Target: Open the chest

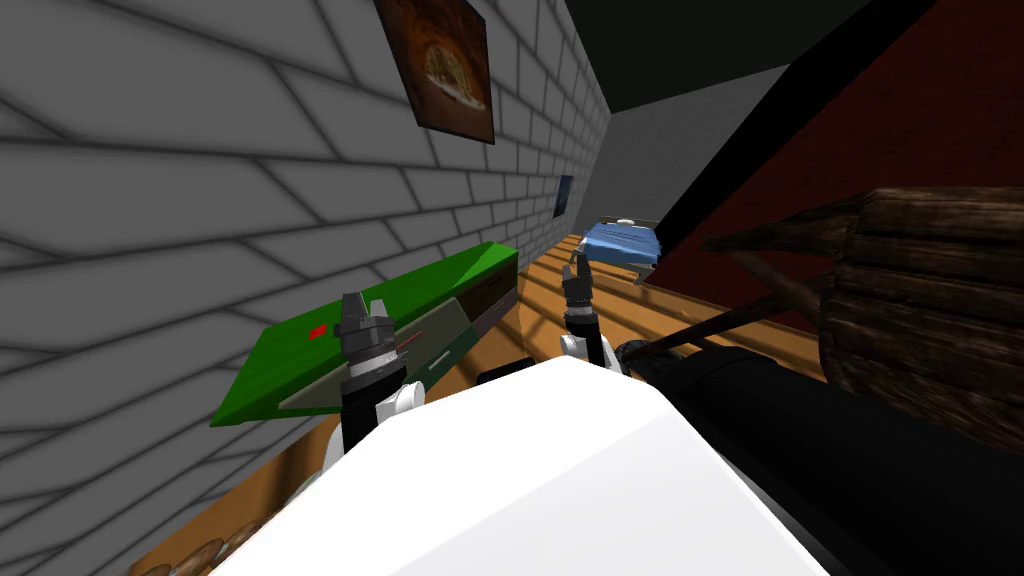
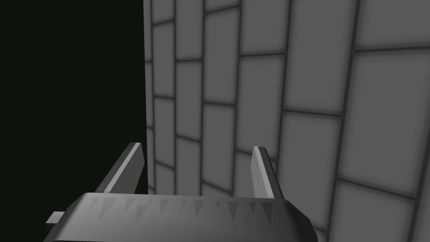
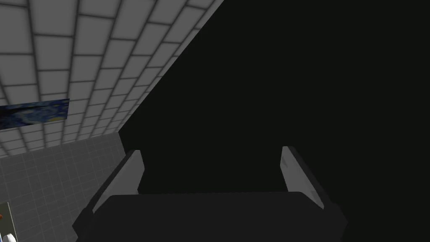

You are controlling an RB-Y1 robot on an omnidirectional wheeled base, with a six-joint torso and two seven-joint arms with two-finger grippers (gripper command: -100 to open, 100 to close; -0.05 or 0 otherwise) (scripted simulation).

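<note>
A long green chest (image 1: 300, 345) lies against the grey brick wall on my left. It has a small red mark on its top, a grey-green panel (image 1: 420, 345) along its near side, and a dark brown drawer front under the top at its far end. My left gripper (image 1: 362, 308) is raised in front of the chest's near half with its fingers pointing up. It is open (image 2: 197, 147) with nothing between the fingers. My right gripper (image 1: 577, 265) is held up over the wooden floor, apart from the chest. It is also open (image 3: 210, 149) and holds nothing.
A dark wooden barrel-like piece (image 1: 930, 300) with sticking-out poles stands close on the right before a dark red wall. A black bulky object (image 1: 800, 440) lies beside me. A blue bed (image 1: 620, 243) is far down the wooden floor (image 1: 600, 310). Pictures hang on the brick wall.
</note>
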